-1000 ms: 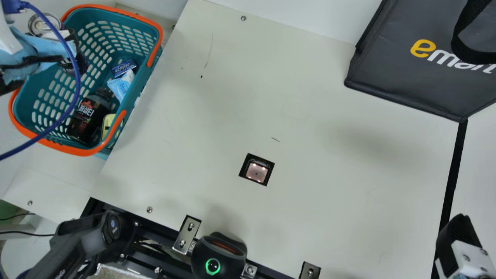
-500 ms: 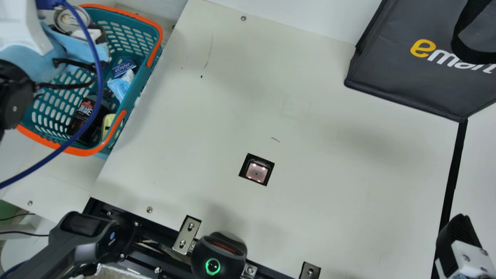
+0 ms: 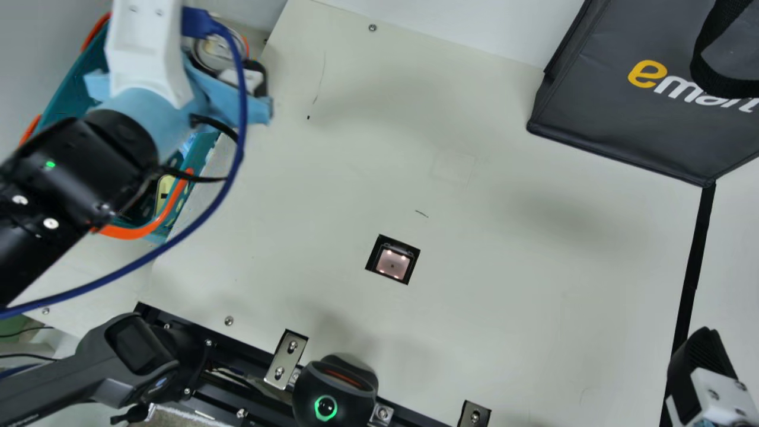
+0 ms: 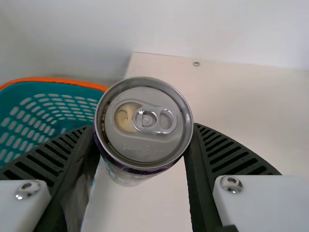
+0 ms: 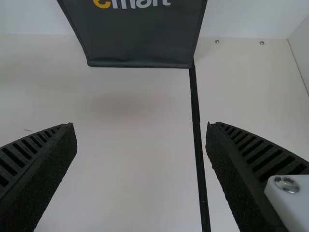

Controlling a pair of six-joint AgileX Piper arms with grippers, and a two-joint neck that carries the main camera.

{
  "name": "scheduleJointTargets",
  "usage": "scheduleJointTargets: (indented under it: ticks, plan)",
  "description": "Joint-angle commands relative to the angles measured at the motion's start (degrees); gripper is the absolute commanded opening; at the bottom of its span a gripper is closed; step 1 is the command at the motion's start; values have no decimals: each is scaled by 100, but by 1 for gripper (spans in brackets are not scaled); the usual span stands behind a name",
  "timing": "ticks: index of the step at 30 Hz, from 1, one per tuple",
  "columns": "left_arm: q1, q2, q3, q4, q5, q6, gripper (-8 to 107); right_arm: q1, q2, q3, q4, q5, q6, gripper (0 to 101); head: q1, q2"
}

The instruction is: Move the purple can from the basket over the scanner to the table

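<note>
In the main view my left gripper (image 3: 252,80), partly covered by its blue-wrapped wrist, is above the basket's right edge and holds the can (image 3: 214,54). Seen from the left wrist, the can's silver top and purple rim (image 4: 144,126) sit between both ribbed fingers, my left gripper (image 4: 144,145) being shut on it. The teal basket (image 3: 70,89) with orange rim lies beneath the left arm. The square scanner window (image 3: 392,263) is set in the table. My right gripper (image 3: 702,367) is at the lower right; in its wrist view the right gripper (image 5: 141,140) stands open with nothing between its fingers.
A dark bag (image 3: 640,107) stands at the table's back right. A black strip (image 3: 691,279) runs forward from it. At the front edge are a black device with a green ring (image 3: 325,408) and metal brackets (image 3: 286,359). A blue cable hangs beside the left arm.
My left arm has swung right with the can, carrying it from over the basket's left part to its right edge. The right arm has stayed still.
</note>
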Motion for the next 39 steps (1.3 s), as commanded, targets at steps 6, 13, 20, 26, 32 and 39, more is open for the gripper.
scheduleJointTargets:
  ticks: [6,13,20,26,32,39]
  plan:
    - [-1448,308,-156,-105,246,-683,-8,0,0,0,0,-12,0,95,-166,14]
    - [-1964,418,-164,-649,157,-739,-8,0,0,0,0,-12,0,95,-166,14]
    - [-2176,340,-2,-1215,-44,-649,-8,0,0,0,0,-12,0,95,-166,14]
    - [-2296,212,227,-1556,-298,-614,-8,0,0,0,0,-12,0,95,-166,14]
    - [-2467,61,492,-1678,-570,-687,-8,0,0,0,0,-12,0,95,-166,14]
    - [-2791,-81,870,-1540,-899,-1012,-8,0,0,0,0,-12,0,95,-166,14]
